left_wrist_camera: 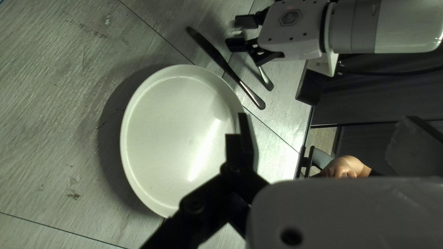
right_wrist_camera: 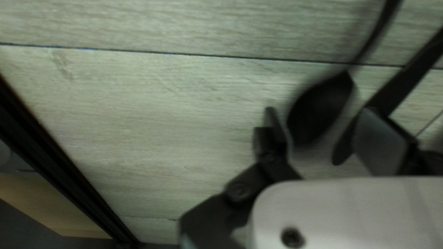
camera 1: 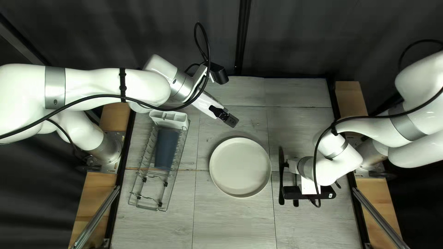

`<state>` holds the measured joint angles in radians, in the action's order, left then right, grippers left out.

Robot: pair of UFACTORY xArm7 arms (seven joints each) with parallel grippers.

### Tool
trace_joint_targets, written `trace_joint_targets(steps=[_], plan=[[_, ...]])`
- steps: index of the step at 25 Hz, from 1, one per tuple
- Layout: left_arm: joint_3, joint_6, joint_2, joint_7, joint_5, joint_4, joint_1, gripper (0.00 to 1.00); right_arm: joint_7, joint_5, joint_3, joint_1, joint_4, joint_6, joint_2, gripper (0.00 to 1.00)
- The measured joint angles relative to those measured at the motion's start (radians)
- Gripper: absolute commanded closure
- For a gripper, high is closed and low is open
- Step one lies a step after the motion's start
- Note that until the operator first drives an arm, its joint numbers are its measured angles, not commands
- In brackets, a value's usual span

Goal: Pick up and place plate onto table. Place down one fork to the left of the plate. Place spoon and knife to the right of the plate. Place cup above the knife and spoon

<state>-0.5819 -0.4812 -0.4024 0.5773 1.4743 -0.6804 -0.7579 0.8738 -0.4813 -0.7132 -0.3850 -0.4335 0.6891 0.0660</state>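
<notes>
1. The plate (camera 1: 240,167) is seen flat on the table (camera 1: 230,226), and every place below is given from it.
2. The left gripper (camera 1: 230,121) is held beyond the plate, toward the far edge; in the left wrist view its fingers are seen spread, nothing grasped.
3. The right gripper (camera 1: 288,164) is held just to the right of the plate. In its wrist view it is seen released, with the bowl of the spoon (right_wrist_camera: 318,110) between the spread fingers.
4. The knife (camera 1: 281,175) is laid beside the plate, on its right; the spoon is placed farther right, partly hidden by the arm.
5. To the plate's left, the blue cup (camera 1: 166,148) is held in a wire rack (camera 1: 171,184), with a white holder (camera 1: 170,119) at the rack's far end.
6. A person's hand (left_wrist_camera: 344,168) is seen past the table's edge, well apart from the plate.
</notes>
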Motion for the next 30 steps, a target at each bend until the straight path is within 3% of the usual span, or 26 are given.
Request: trace_joint_targets(steps=[4,9,14,24,30], plan=[[0.000,0.000,0.000,0.000,0.000,0.000,0.000,0.00,0.104,0.132,0.030,0.049,0.021,0.048,0.134,0.00],[0.000,0.000,0.000,0.000,0.000,0.000,0.000,0.00,0.236,0.291,0.128,0.135,0.007,0.211,0.362,0.00],[0.000,0.000,0.000,0.000,0.000,0.000,0.000,0.00,0.269,0.383,0.234,0.159,-0.036,0.337,0.547,0.00],[0.000,0.000,0.000,0.000,0.000,0.000,0.000,0.00,0.180,0.482,0.450,0.050,-0.196,0.531,0.735,0.00],[0.000,0.000,0.000,0.000,0.000,0.000,0.000,0.00,0.055,0.515,0.486,-0.009,-0.229,0.591,0.872,0.00]])
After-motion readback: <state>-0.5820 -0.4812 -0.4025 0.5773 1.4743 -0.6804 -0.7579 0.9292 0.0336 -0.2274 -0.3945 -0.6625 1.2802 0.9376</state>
